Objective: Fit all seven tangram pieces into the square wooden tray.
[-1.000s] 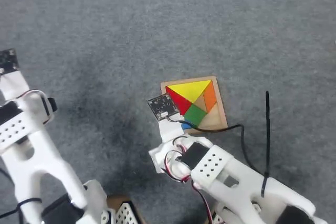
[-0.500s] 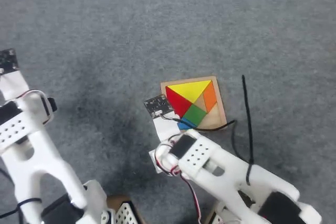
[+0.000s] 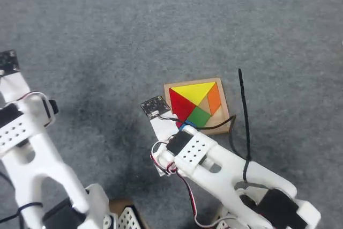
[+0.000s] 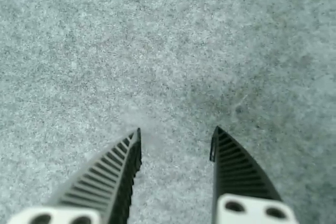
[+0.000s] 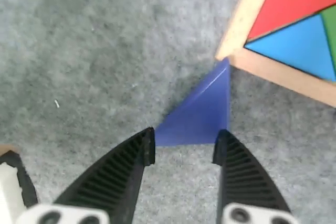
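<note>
Right gripper (image 5: 185, 141), jaws apart, straddles a dark blue triangle (image 5: 202, 116) touching the lower-left corner of the mid-frame wooden tray (image 3: 220, 117); left gripper (image 4: 176, 140) hangs open.

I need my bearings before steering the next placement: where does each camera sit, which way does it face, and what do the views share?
High view: fixed above the table, looking down on the grey carpet, the tray, the left arm and the right arm.
Left wrist view: on the left wrist, looking down past the open left gripper at carpet.
Right wrist view: on the right wrist, looking down past the right gripper at the dark blue triangle, tip at the tray's corner.
Shared: high and right wrist views both show the tray's red piece.
</note>
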Available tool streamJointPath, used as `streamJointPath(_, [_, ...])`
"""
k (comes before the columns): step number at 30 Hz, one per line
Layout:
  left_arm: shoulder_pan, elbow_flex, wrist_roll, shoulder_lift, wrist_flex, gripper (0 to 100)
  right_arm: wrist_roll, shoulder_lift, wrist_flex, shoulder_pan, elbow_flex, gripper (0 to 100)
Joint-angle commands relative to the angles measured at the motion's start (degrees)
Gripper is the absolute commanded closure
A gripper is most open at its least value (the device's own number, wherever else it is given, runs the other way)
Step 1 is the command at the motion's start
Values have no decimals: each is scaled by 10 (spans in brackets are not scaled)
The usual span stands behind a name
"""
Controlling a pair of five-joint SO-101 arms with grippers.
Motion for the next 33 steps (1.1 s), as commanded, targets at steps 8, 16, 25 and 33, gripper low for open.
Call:
streamJointPath(8, [1,-13,-9,-29,-7,789,12,52,6,0,-42,753])
streamJointPath(16, [1,-13,-9,-29,-7,789,19,117,29,-3,-99,779])
streamJointPath(25, [1,-14,-9,-29,-7,789,76,119,25,-29,-102,916])
streamJointPath(33, [1,-14,-9,-29,-7,789,76,119,-7,5,-112,961])
